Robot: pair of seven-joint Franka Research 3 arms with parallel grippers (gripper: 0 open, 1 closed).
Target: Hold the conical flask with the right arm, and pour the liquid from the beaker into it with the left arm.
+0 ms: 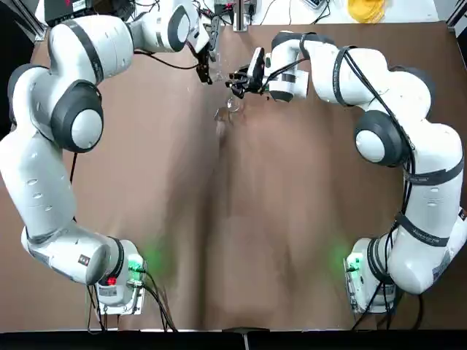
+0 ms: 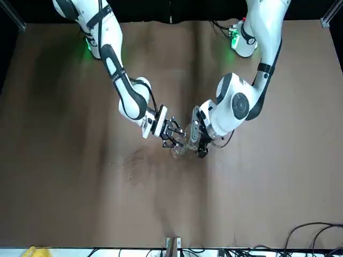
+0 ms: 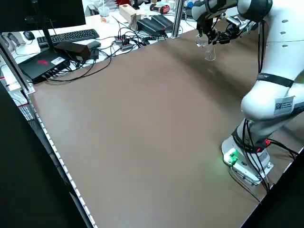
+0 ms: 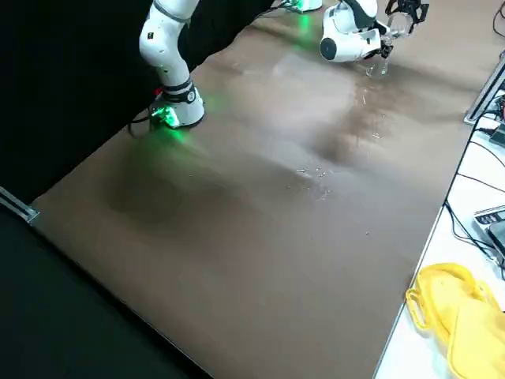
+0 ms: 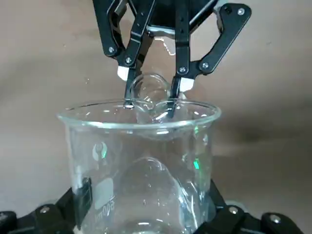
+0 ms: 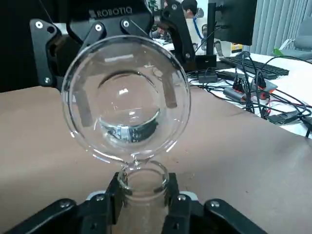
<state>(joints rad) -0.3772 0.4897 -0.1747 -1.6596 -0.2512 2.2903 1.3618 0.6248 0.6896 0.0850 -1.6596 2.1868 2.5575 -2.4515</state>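
**While the beaker leans over, the flask waits right under its lip**

The left gripper (image 5: 146, 204) is almost fully open, clamped around the sides of the tilted beaker (image 5: 97, 151). Its lip sits at the mouth of the conical flask (image 6: 144, 209), whose neck the right gripper (image 6: 144, 190) pinches, fingers nearly together. Both glasses are above the far part of the brown table (image 3: 142, 118), and the two grippers crowd close around them. Clear droplets (image 4: 322, 174) dot the tabletop. Beyond its edge I see a keyboard (image 3: 76, 36), a monitor (image 3: 64, 12), tangled cables (image 3: 114, 51) and something yellow (image 4: 465, 324), all apart from the glasses.
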